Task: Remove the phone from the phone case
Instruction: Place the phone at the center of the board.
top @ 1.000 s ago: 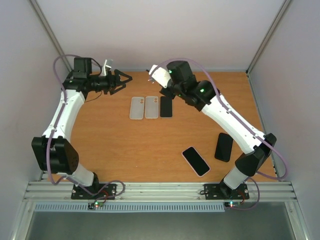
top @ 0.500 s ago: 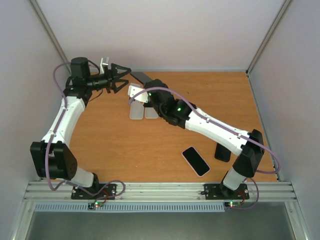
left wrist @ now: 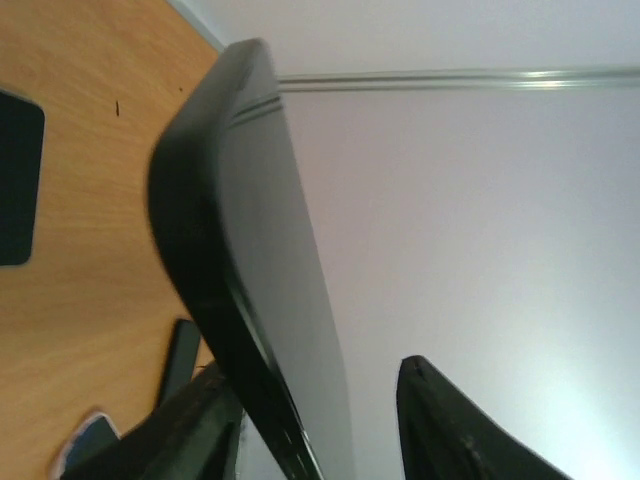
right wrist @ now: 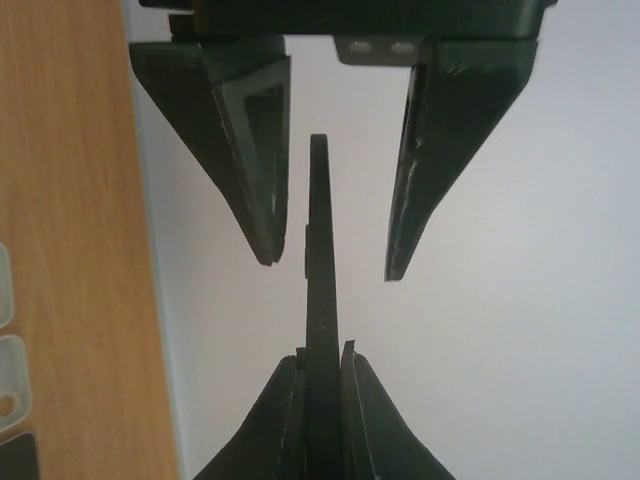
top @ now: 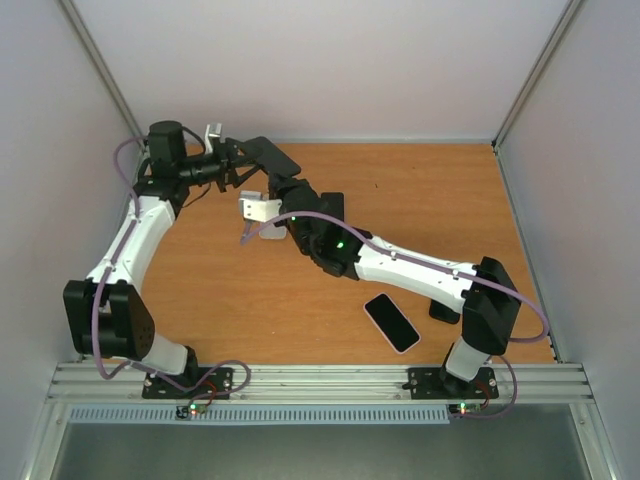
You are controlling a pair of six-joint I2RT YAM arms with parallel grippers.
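Wooden table (top: 250,300), black phone (top: 270,155) aloft

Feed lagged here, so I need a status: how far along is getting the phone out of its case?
Done: the right pincer is shut on the dark phone, holding it clear of the table. In hand: the left pincer straddles its far end, open, with gaps on both sides. Left: close that grip and pull phone and case apart; for now they look like one slab.

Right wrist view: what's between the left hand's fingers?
In that view, the black phone, edge-on and pinched below by the right hand, stands between the fingers of the left hand, with a gap on each side.
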